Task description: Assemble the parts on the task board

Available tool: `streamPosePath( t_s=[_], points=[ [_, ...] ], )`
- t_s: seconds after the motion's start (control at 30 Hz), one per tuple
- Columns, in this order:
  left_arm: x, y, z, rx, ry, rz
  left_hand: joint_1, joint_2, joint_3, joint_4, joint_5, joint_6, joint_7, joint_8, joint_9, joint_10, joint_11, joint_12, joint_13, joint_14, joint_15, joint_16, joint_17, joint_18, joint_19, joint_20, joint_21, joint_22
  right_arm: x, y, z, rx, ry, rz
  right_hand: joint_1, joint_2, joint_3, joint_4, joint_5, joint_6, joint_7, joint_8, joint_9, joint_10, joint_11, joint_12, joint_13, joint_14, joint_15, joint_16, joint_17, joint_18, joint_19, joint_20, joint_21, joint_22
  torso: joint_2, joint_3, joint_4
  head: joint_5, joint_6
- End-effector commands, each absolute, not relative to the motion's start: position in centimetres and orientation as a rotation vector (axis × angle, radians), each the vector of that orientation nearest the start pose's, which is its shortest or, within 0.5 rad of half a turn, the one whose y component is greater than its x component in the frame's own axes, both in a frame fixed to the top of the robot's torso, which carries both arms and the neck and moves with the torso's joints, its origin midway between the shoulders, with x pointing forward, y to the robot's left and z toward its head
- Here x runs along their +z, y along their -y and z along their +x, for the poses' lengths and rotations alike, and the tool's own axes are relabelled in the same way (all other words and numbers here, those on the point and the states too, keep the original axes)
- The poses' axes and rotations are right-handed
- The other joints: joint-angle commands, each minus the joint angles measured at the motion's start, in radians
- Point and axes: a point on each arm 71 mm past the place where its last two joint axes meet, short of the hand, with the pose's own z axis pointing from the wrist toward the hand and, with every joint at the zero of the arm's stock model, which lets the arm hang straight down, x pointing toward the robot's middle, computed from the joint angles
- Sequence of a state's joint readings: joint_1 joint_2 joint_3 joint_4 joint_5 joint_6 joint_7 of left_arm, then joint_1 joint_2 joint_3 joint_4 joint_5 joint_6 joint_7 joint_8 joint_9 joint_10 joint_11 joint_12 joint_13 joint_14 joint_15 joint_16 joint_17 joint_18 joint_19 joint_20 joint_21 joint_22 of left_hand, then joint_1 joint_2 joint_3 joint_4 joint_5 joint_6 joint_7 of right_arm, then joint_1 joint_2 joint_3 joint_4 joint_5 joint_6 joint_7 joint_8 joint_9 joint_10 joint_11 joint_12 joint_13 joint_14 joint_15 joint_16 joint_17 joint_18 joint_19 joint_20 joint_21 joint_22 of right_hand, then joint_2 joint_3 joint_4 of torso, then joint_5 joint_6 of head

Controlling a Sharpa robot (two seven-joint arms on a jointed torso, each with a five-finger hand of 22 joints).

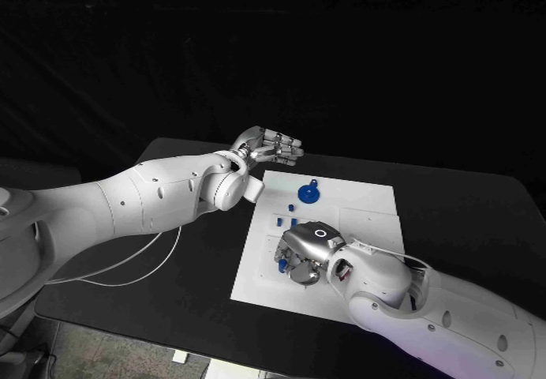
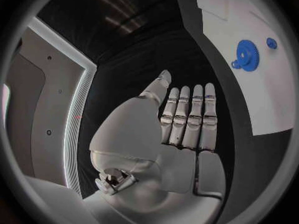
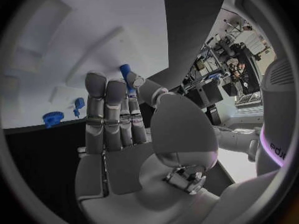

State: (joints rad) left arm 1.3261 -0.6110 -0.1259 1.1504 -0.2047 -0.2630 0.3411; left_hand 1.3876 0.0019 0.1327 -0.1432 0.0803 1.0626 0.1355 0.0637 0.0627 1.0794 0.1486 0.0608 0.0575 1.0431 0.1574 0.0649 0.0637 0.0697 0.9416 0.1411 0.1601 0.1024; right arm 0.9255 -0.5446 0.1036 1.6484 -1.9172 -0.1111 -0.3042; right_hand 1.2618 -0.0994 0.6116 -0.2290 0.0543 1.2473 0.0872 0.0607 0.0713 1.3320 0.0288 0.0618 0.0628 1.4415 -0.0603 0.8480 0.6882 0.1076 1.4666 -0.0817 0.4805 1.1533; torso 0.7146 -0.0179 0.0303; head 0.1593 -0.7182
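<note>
From my station: task board lies flat mid-counter, white on black. Blue gear sits on the board's far end; small blue pegs just beside it toward the middle.

Left hand hovers off the board's far left corner, over bare counter, fingers straight and together, nothing in it — I read it as open. Wrist camera confirms an empty palm.

Right hand is low over the board's near left part. Right wrist camera shows a small blue part pinched at the fingertips, thumb against it.
</note>
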Motion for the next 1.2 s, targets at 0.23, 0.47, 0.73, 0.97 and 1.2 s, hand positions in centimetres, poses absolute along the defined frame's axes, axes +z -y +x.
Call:
streamPosePath(
  t_s=[0.23,0.47,0.73,0.97,1.2],
  points=[
    [-15.9,-19.3,56.4,-1.375,-1.484,-0.814,0.006,0.005,-0.007,0.0,0.002,-0.003,0.005,-0.001,-0.001,-0.011,0.0,-0.003,0.0,-0.01,0.001,-0.004,-0.001,0.012,-0.001,0.003,0.007,-0.002,-24.0,3.0,39.6,0.695,-1.71,-0.55,-0.039,-0.074,-0.065,0.034,0.007,-0.106,0.009,0.001,-0.007,-0.119,0.035,-0.002,-0.004,0.001,0.025,-0.001,-0.005,0.033,0.04,0.022,-0.026,-0.014,0.001,0.0008,-0.0003,-0.003,0.002],
    [-15.9,-19.5,56.4,-1.369,-1.487,-0.818,0.005,0.004,-0.008,0.001,0.002,-0.004,0.005,-0.001,-0.001,-0.012,0.0,-0.002,0.0,-0.011,0.002,-0.004,-0.001,0.012,-0.001,0.004,0.007,-0.003,-23.6,3.4,39.6,0.695,-1.676,-0.506,0.03,-0.099,-0.269,0.066,-0.005,-0.206,-0.004,0.0,-0.009,-0.247,0.064,0.002,-0.004,-0.004,0.04,0.001,-0.019,0.051,0.041,0.039,-0.05,-0.038,0.0,0.0018,0.0018,-0.005,0.003],
    [-16.0,-19.6,56.5,-1.364,-1.487,-0.82,0.003,0.002,-0.011,0.004,-0.003,-0.005,0.005,-0.001,-0.001,-0.013,0.001,-0.002,0.0,-0.012,0.002,-0.003,-0.001,0.012,-0.002,0.005,0.007,-0.004,-22.6,4.3,39.4,0.709,-1.622,-0.438,0.071,-0.105,-0.332,0.133,-0.007,-0.227,-0.019,0.002,-0.008,-0.254,0.064,0.002,-0.004,-0.002,0.039,0.002,-0.019,0.05,0.042,0.036,-0.039,-0.046,0.0,0.0021,-0.0012,-0.009,0.006],
    [-16.0,-19.9,56.5,-1.357,-1.486,-0.822,0.003,0.002,-0.011,0.004,-0.003,-0.005,0.005,-0.001,-0.001,-0.013,0.001,-0.002,0.0,-0.012,0.002,-0.003,-0.001,0.012,-0.002,0.005,0.007,-0.004,-20.8,5.7,39.6,0.771,-1.589,-0.337,0.06,-0.128,-0.347,0.165,-0.007,-0.247,-0.017,0.002,-0.008,-0.263,0.066,0.003,-0.004,-0.002,0.04,0.0,-0.02,0.054,0.042,0.036,-0.045,-0.058,0.0,0.003,-0.0022,-0.025,0.013],
    [-16.2,-20.6,56.5,-1.347,-1.484,-0.818,0.001,0.0,-0.017,0.011,-0.004,-0.008,0.006,-0.001,-0.001,-0.011,0.0,-0.002,0.0,-0.003,0.0,-0.002,0.0,0.014,0.002,0.003,0.009,-0.007,-19.4,9.9,41.8,0.902,-1.7,-0.026,0.039,-0.044,-0.308,0.216,-0.005,-0.116,0.007,0.039,0.008,-0.086,0.017,0.059,0.0,-0.012,0.014,-0.016,-0.029,0.049,0.03,0.026,-0.09,-0.081,-0.002,0.0044,-0.0086,-0.05,0.02]
  ],
)
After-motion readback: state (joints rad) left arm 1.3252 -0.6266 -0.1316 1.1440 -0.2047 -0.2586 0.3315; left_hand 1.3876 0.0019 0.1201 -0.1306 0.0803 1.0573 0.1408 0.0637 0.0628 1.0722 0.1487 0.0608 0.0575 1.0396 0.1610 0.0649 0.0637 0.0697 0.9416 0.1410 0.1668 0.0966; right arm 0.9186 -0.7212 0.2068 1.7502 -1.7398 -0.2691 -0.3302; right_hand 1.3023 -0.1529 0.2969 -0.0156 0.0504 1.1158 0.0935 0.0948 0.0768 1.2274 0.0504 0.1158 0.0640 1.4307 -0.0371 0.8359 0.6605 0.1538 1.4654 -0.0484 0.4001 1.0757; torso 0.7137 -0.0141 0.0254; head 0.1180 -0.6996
